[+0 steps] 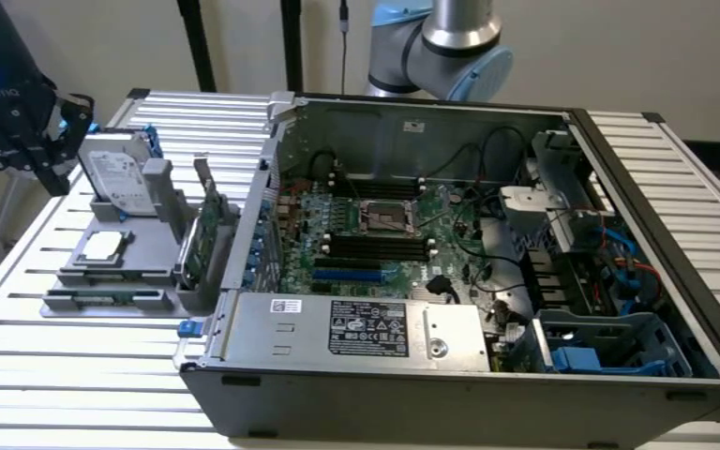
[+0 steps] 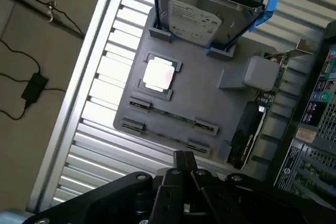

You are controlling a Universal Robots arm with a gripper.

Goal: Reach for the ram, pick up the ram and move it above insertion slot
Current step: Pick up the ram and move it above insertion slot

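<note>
Wrist view: ram (image 2: 170,115) sits edge-on in the grey holder (image 2: 210,93), its chips hard to make out. Long axis runs along the holder edge nearest the gripper (image 2: 184,155). Claw is pressed together and empty.

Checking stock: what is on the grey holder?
A hard drive standing up, a square chip, the ram sitting edge-on, a card on edge. Beneath the drive is covered.
</note>
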